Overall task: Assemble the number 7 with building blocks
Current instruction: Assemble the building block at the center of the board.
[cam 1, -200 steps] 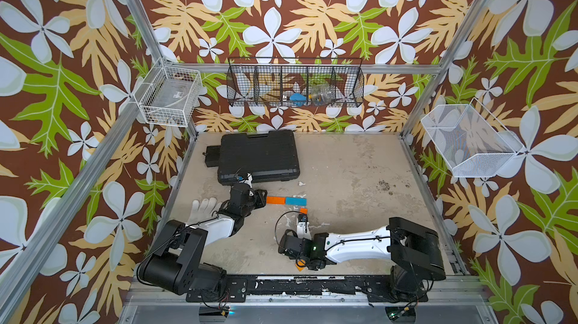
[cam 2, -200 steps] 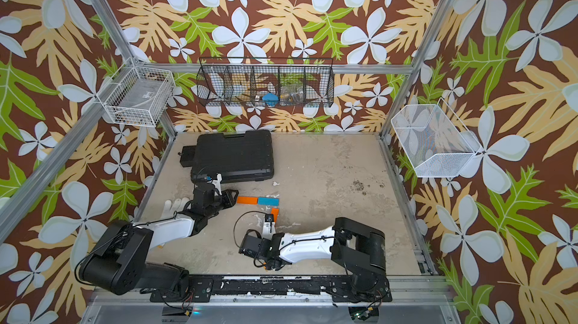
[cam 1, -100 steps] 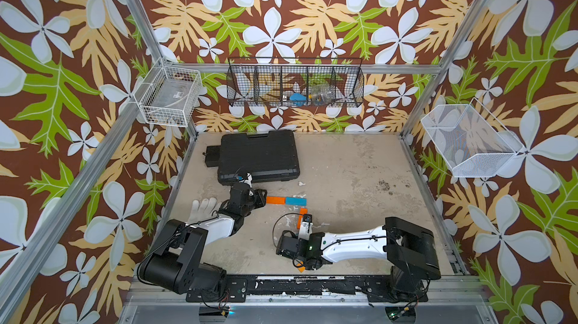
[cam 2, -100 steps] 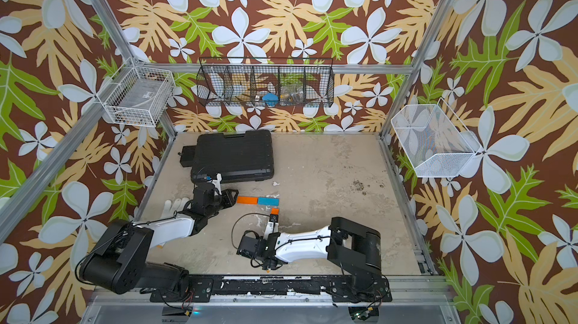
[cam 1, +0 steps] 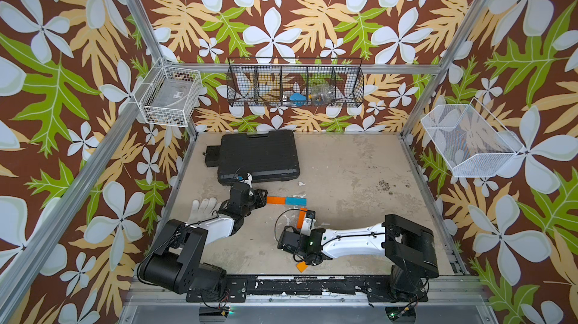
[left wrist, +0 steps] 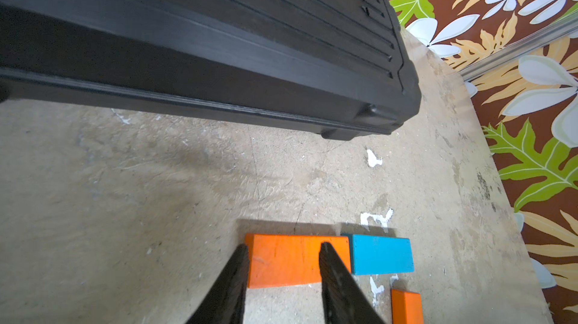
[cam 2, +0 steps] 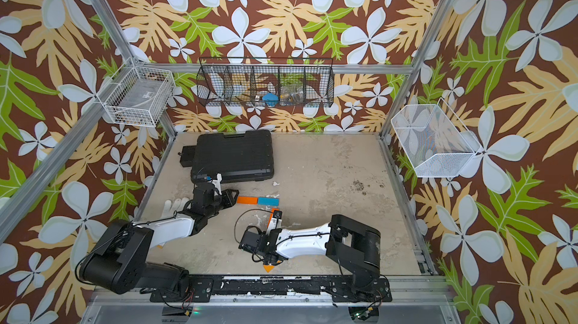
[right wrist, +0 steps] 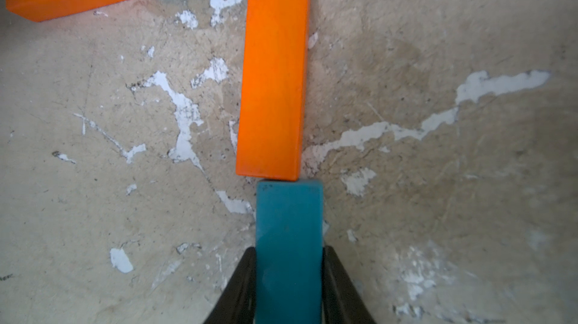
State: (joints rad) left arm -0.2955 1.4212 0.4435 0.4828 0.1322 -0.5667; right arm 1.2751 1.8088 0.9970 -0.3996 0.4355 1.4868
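On the table [cam 1: 344, 166], the top row [cam 1: 286, 200] is done (orange, then blue). The right gripper [right wrist: 289, 253] squeezes a blue bar [right wrist: 289, 219] against the stem's orange bar [right wrist: 272, 72]; the left gripper [left wrist: 283, 245] gapes, empty. One last orange bar [cam 1: 301, 266] waits.

Both arms lie low. The left arm [cam 1: 215, 231] reaches inward from the near left corner of the desk [cam 1: 344, 166]; the left tool [left wrist: 283, 250] is partly open. The right arm [cam 1: 353, 241] stretches along the near edge; the right tool [right wrist: 289, 253] is clamped on a blue block [right wrist: 289, 219].
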